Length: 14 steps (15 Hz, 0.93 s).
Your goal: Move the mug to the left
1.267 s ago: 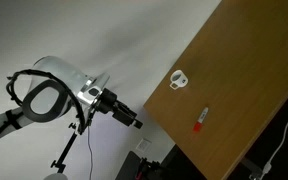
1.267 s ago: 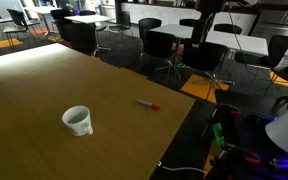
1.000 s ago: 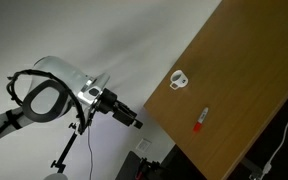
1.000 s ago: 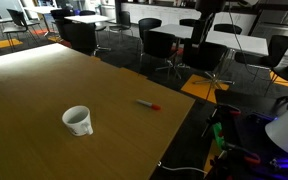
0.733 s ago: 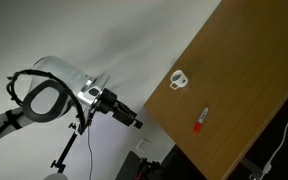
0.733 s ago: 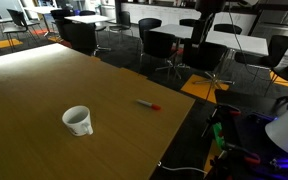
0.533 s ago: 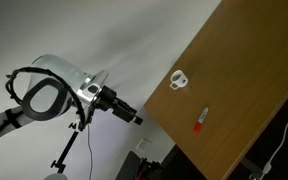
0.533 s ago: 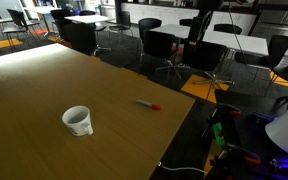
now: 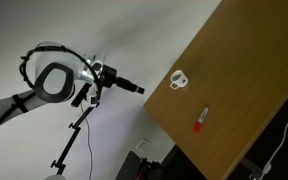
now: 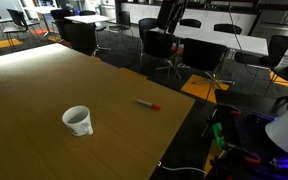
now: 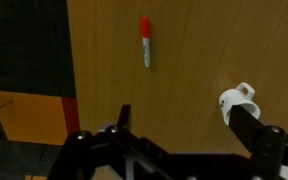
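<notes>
One small white mug [image 10: 78,120] stands upright on the wooden desk [image 10: 34,85], rim up, well apart from the pincer [image 9: 134,87], which hangs in the air high above the desk. In the wrist view the mug sits partly behind one dark finger [image 11: 252,128]; the fingers stand spread, holding nothing. A slim orange-red and white marker [image 10: 148,104] lies near the mug.
</notes>
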Each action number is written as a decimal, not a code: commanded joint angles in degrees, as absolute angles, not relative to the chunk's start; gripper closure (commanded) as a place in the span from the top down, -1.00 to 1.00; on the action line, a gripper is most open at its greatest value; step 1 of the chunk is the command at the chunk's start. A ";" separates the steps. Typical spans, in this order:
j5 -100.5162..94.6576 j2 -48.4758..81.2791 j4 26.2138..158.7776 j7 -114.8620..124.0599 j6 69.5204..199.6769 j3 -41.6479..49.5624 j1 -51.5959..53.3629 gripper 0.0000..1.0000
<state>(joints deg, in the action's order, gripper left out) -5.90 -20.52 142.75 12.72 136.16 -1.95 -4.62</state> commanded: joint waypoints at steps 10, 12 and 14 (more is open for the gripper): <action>2.66 2.00 128.09 -10.89 148.29 -2.30 3.04 1.00; 3.64 4.75 126.60 -17.93 148.60 -2.92 3.04 1.00; 5.30 7.18 125.26 -25.35 148.42 -3.95 2.64 1.00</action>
<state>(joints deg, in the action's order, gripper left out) 2.48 3.32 128.33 -15.81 147.93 -2.75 2.95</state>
